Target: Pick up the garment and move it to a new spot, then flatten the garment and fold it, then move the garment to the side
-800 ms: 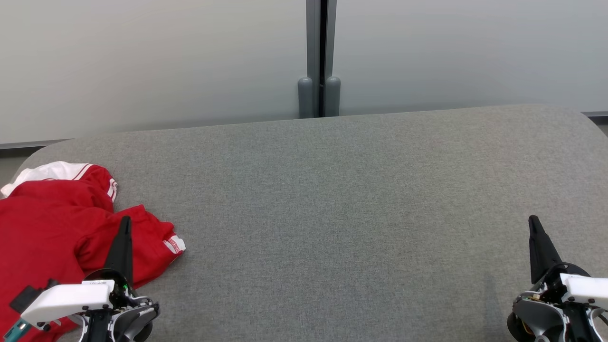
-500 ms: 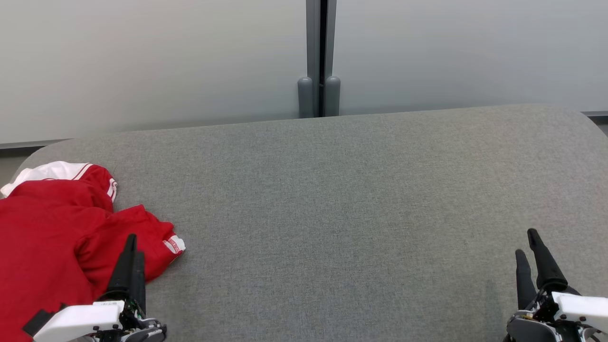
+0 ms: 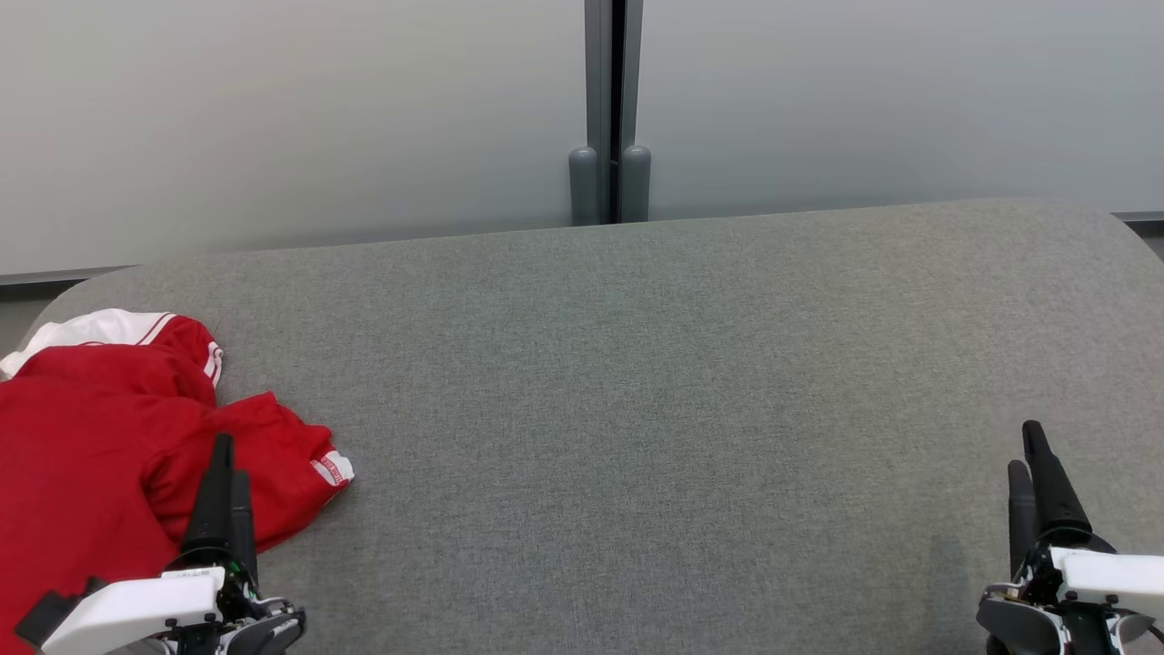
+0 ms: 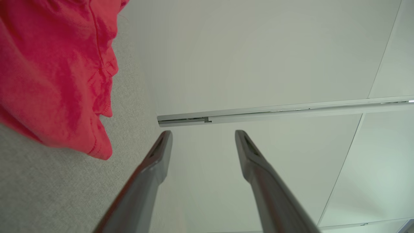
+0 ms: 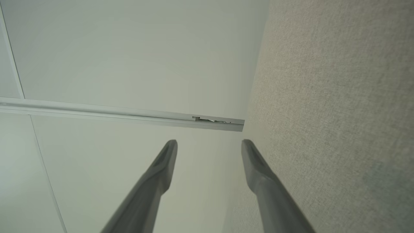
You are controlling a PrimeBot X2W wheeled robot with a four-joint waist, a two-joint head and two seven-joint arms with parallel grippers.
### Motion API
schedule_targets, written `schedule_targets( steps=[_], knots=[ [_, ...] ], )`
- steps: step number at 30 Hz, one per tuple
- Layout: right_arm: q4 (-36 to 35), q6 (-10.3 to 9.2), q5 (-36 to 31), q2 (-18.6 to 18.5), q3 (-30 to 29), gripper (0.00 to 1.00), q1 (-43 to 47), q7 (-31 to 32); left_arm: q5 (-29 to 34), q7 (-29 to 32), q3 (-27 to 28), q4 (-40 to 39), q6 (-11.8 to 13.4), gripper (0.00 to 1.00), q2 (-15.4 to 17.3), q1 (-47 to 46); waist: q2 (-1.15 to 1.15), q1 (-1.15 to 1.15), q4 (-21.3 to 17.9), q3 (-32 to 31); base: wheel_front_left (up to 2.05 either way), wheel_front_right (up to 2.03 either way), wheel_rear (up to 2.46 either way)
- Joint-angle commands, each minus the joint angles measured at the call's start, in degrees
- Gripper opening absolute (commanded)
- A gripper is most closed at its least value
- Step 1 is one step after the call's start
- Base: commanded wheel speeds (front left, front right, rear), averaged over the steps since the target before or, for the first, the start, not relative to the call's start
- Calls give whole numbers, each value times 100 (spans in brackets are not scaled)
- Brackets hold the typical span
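A red garment (image 3: 82,428) with white trim lies crumpled at the left end of the grey padded table (image 3: 637,382). It also fills the upper left of the left wrist view as red garment (image 4: 48,71). My left gripper (image 3: 227,459) hovers over the garment's near right edge, open, nothing between its fingers (image 4: 158,161). At the lower right, my right gripper (image 3: 1028,450) stands open over bare grey fabric, far from the garment. Its fingers (image 5: 255,161) hold nothing.
Behind the table rises a pale wall with a grey vertical post (image 3: 611,109) at the middle. The table's far edge curves down at both ends. Grey fabric stretches between the two grippers.
Both grippers dropped toward the bottom edge half a second ago, then rose slightly again. The left one shifted a little left over the garment. The garment has not moved.
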Motion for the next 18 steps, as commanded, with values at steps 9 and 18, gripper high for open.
schedule_targets(
  steps=[9, 18],
  knots=[
    [-588, 3, -1557, -61, -54, 100, -306, -273, 335, -256, 231, -249, -28, 100, 69, -195, 0, 0, 7, 0, 0, 0, 0],
    [-1176, 3, -3087, -120, 258, 100, -445, -472, 937, -458, 290, -637, -32, 100, 76, -238, 0, 0, 29, 4, 0, 0, 0]
  ],
)
